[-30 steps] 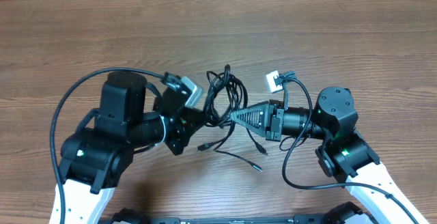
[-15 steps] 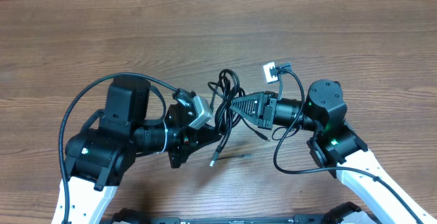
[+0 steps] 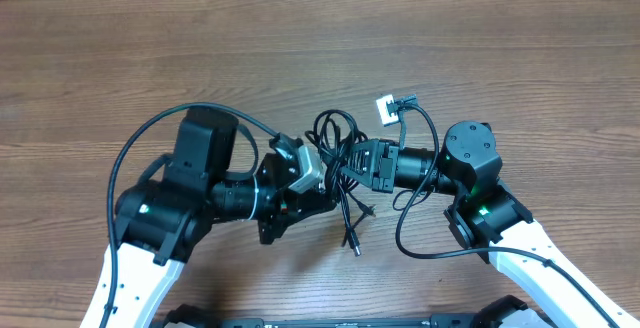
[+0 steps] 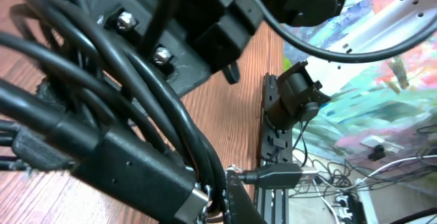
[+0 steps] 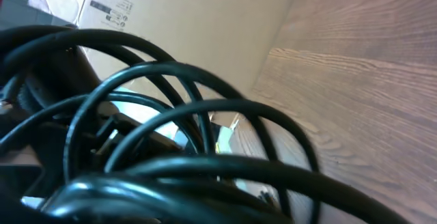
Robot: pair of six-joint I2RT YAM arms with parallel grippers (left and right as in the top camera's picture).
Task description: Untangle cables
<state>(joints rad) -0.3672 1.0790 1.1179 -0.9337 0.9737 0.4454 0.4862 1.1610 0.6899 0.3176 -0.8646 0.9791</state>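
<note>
Left gripper (image 3: 318, 180): pressed together, pinching the cables (image 3: 336, 128) from the bunch's left side.
Right gripper (image 3: 345, 164): clamped on the same bunch, tip pointing left.
Arm pose: both wrists turned inward, grippers nearly meeting.
Cable look: thin black cords, looped on the far side; plug ends (image 3: 353, 240) trail toward the near edge.
Cable location: mid-table (image 3: 500, 58), between the grippers.

We see a brown wood-grain table (image 3: 120, 58) under soft, even light. Beyond its edge stands a tan cardboard box (image 5: 184, 26) with a printed label (image 5: 109, 9). At the near side, a black rail (image 4: 276, 176) and loose wires (image 4: 355, 190) lie.
</note>
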